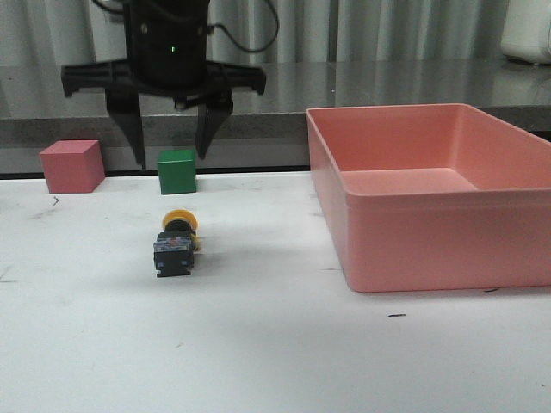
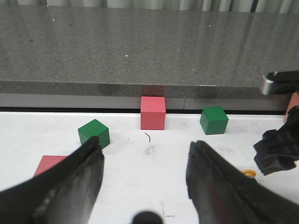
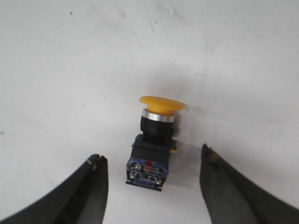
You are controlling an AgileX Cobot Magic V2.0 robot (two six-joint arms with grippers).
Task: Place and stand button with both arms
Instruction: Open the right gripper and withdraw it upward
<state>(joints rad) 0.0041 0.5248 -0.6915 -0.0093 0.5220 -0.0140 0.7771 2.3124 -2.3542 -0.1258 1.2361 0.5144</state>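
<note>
The button (image 1: pixel 176 245) lies on its side on the white table, its yellow cap pointing toward the back and its black and blue base toward the front. My right gripper (image 1: pixel 171 155) hangs open above and slightly behind it. In the right wrist view the button (image 3: pixel 153 149) lies between the spread fingers of the right gripper (image 3: pixel 152 156), touching neither. My left gripper (image 2: pixel 145 144) is open over bare table with nothing between its fingers; it is not in the front view. A sliver of the yellow cap (image 2: pixel 249 173) shows beside the left gripper's finger.
A large pink bin (image 1: pixel 430 249) stands at the right. A pink cube (image 1: pixel 72 165) and a green cube (image 1: pixel 177 170) sit at the back edge behind the button. The left wrist view shows more cubes: pink (image 2: pixel 153 112), green (image 2: pixel 214 120).
</note>
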